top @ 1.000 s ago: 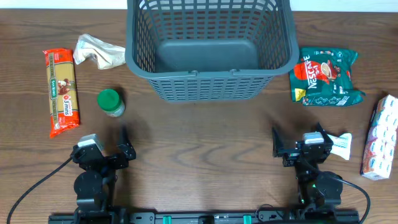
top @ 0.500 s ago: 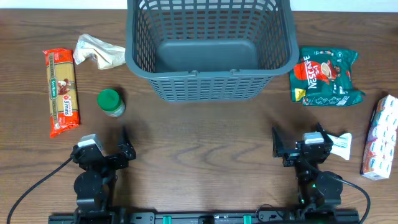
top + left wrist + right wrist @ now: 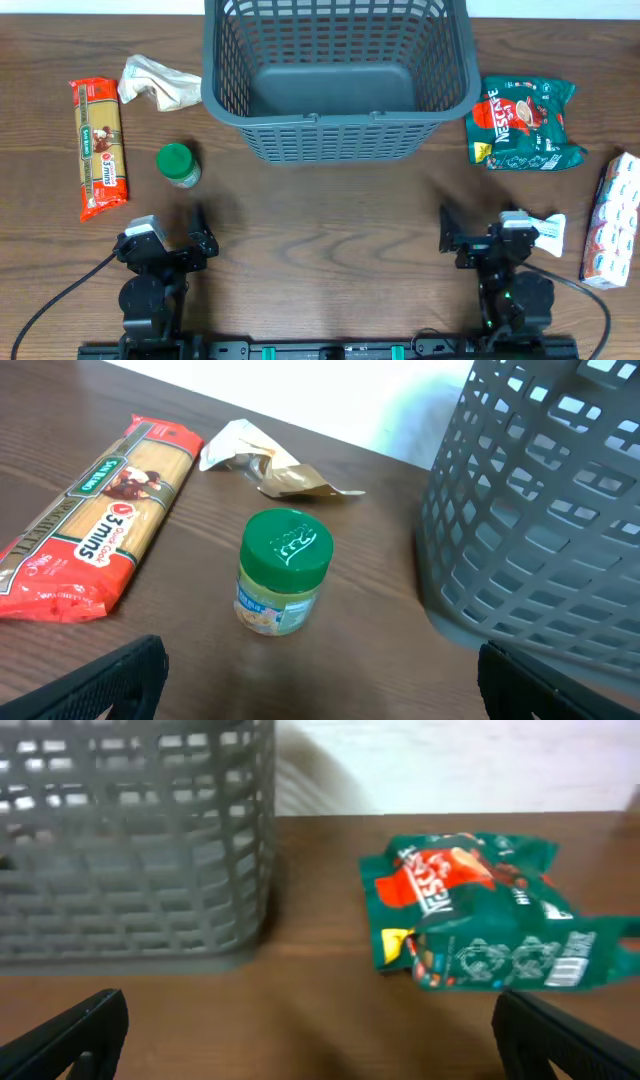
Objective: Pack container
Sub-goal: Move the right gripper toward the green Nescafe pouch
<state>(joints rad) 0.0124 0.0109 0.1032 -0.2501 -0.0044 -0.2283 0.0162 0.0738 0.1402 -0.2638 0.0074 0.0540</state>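
While jar point(image 3: 178, 165) stands left, coffee bag point(image 3: 525, 125) flanks container point(image 3: 330, 137).

The container point(image 3: 335, 138) stands at top centre. To its left lie a pasta pack point(image 3: 100, 148), a crumpled bag point(image 3: 155, 83) and a green-lidded jar point(image 3: 177, 164). To its right are a green coffee bag point(image 3: 525, 123) and a white pack point(image 3: 612, 220).

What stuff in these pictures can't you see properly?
container: overhead, its far rim is cut off by the top edge.
white box: overhead, cut off by the right edge.
small white packet: overhead, partly hidden by the right arm.
green bag: the right wrist view is blurred, so the small print is unreadable.
jar: left wrist, the label print is too small to read.
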